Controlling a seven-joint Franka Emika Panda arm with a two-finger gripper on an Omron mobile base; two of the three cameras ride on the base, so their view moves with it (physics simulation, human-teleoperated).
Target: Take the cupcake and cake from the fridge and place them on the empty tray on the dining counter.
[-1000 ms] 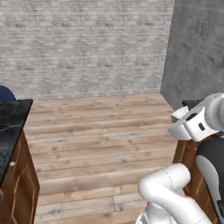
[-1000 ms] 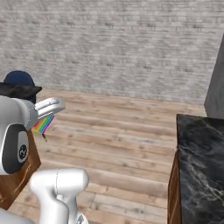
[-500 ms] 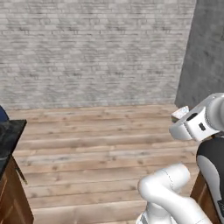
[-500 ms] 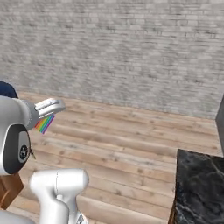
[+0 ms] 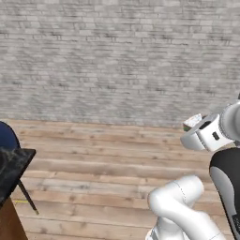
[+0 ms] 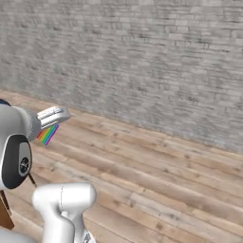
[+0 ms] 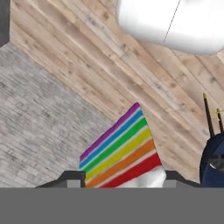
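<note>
the hand (image 7: 120, 175) is seen clenched on the cake (image 7: 119, 152), a wedge with rainbow stripes on its cut face and a white underside, which is gripped between the two dark fingertips (image 7: 72, 177) at the lower edge of the hand view. in the right base view the hand (image 6: 53, 115) is held out from the white arm, and the cake (image 6: 47, 134) is seen as a striped slice hanging just under it, above the wooden plank floor (image 6: 156, 175). in the left base view the white hand (image 5: 199, 133) is seen at the right edge, and the cake's white side shows just past it. beyond the cake a grey brick wall (image 6: 142, 61) is seen meeting the floor. to the left of the arm, in the left base view, a corner of the black marble tabletop (image 5: 11, 168) is seen on a brown wooden base, with a dark blue rounded thing (image 5: 7, 137) just behind it. in the hand view a dark blue rounded thing (image 7: 214, 162) with thin dark legs is seen beside the cake.
</note>
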